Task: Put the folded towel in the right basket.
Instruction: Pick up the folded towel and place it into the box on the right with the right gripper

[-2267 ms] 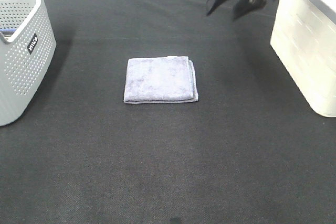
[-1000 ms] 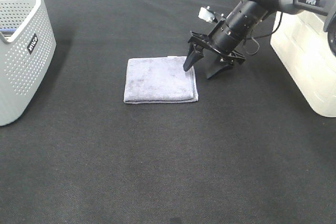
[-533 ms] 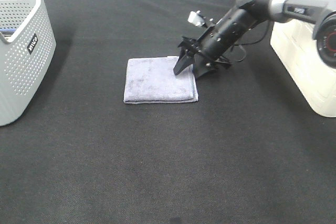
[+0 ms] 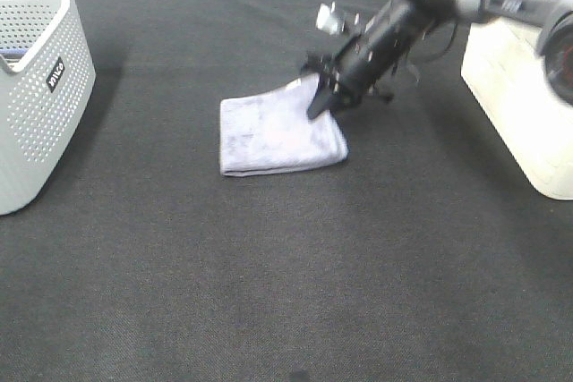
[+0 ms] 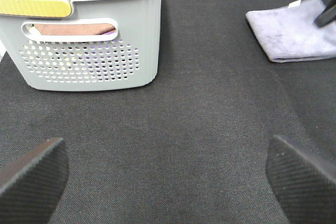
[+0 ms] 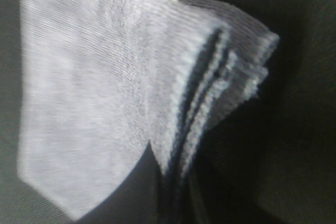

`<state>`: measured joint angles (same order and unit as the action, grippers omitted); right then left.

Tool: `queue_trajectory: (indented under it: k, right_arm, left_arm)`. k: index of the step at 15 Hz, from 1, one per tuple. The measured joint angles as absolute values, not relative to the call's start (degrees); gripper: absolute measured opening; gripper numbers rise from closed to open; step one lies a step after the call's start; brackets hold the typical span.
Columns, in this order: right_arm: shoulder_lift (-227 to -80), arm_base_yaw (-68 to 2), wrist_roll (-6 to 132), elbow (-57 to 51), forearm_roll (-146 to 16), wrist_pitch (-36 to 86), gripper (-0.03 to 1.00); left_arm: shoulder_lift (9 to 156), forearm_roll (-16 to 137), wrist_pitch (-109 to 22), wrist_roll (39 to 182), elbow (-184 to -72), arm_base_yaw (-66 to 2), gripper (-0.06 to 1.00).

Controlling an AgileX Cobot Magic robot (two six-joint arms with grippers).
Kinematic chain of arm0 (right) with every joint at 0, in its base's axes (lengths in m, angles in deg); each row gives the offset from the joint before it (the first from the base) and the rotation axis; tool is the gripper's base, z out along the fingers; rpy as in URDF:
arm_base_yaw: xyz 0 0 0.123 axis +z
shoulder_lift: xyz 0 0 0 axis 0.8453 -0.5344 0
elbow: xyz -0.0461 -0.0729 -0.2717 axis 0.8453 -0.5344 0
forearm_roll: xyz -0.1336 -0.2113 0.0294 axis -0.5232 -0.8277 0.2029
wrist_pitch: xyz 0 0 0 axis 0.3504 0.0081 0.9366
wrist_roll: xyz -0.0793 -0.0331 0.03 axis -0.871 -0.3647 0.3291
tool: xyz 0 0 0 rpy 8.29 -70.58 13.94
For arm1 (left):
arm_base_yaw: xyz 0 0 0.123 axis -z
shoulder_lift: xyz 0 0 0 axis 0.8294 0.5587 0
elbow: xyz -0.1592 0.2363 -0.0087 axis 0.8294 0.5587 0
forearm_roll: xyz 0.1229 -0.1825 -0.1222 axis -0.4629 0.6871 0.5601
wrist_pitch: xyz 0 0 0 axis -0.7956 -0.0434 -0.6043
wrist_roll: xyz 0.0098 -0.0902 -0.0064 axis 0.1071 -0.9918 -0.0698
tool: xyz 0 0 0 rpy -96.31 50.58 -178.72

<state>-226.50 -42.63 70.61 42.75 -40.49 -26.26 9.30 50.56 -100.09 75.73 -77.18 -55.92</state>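
Note:
The folded lilac towel (image 4: 273, 134) lies on the black cloth mid-table. Its far right corner is raised off the cloth. My right gripper (image 4: 320, 105) is shut on the towel's right edge. In the right wrist view the towel (image 6: 94, 93) fills the frame, its folded layers pinched at the gripper (image 6: 169, 179). The right basket (image 4: 522, 100), white, stands at the right edge, apart from the towel. My left gripper (image 5: 168, 182) is open and empty, high over the cloth near the grey basket; the towel (image 5: 294, 35) lies beyond it.
A grey perforated basket (image 4: 36, 87) stands at the left edge; in the left wrist view the basket (image 5: 89, 51) holds several cloths. Black cloth (image 4: 286, 284) covers the table.
My right gripper came down from the back right onto the towel's right edge, shut on it and raised that corner. The towel has shifted slightly right and skewed.

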Motion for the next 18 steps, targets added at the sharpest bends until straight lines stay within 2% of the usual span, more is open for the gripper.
queue_trajectory:
  k: [6, 13, 16, 18]
  right_arm:
    - [-209.8, -42.6, 70.3, 42.8, -48.1, -27.2, 0.06]
    - [-191.2, -42.7, 74.2, 42.8, -73.5, -32.8, 0.06]
    - [-187.5, -46.8, 76.2, 42.8, -75.7, -33.4, 0.06]
    - [-186.7, -53.3, 76.3, 42.8, -74.5, -35.0, 0.06]
  left_arm:
    - [9.3, 50.6, -100.1, 75.7, -77.2, -55.9, 0.97]
    - [9.3, 50.6, -100.1, 75.7, -77.2, -55.9, 0.97]
    - [9.3, 50.6, -100.1, 75.7, -77.2, -55.9, 0.97]
    - [9.3, 50.6, -100.1, 75.7, -77.2, -55.9, 0.97]
